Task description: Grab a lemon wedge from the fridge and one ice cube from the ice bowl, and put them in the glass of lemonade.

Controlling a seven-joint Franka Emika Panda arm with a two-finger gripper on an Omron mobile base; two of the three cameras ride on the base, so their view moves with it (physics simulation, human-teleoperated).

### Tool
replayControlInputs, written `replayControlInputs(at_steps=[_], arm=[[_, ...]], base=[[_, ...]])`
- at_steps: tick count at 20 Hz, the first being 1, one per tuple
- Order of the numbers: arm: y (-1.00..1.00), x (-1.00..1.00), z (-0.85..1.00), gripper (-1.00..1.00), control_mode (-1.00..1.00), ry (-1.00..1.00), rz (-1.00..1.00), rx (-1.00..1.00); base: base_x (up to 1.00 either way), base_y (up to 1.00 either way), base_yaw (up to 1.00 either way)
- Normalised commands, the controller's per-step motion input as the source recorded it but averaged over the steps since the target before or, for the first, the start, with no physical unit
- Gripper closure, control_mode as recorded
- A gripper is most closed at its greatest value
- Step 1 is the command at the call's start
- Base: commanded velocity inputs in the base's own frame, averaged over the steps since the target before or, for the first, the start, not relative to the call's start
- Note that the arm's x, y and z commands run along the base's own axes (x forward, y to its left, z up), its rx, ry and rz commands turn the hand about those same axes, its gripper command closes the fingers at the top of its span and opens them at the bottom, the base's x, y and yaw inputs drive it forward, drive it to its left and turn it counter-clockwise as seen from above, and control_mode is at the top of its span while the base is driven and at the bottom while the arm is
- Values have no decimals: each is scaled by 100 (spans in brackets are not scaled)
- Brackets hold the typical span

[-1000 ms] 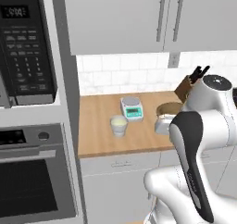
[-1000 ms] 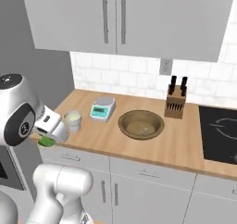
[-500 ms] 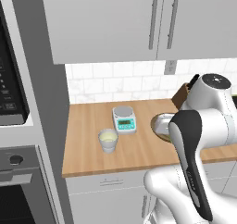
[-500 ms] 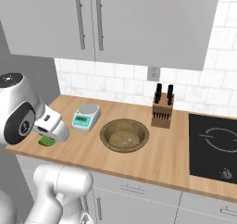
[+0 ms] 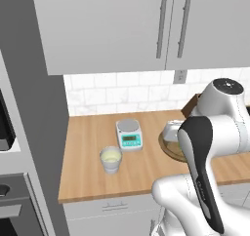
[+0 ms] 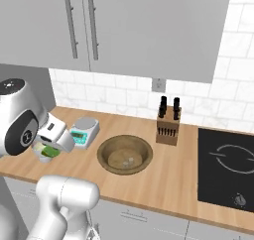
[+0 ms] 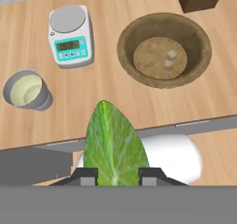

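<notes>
Base has driven: the whole scene slid across both base views since a second ago. Oven and microwave are nearly out at the left edge of the left base view, counter now centred. That's camera motion; the things on the counter haven't moved. Reads as the fridge leg done, robot lining up on the counter.

gripper (image 7: 118, 180) is nearly closed, clamped on the lemon wedge (image 7: 115, 146), bottom centre of the hand view; wedge also shows green by the hand at lower left of the right base view (image 6: 49, 151).

glass of lemonade (image 7: 27, 90) sits at left of the hand view, near the counter's front edge, kitchen scale (image 7: 70, 35) just behind it, apart. ice bowl (image 7: 134, 32) at upper right, two small cubes inside, knife block (image 6: 167, 125) behind it.

Open wood between glass and bowl, room to come down on the glass from above. My guess: wedge goes in first, ice cube not yet picked.
</notes>
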Motion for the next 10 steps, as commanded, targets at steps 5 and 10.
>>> replayControlInputs(at_steps=[5, 10], arm=[[0, 0, 0, 100, 100, 0, 0, 0], [0, 0, 0, 100, 100, 0, 0, 0]], base=[[17, 0, 0], [0, 0, 0]])
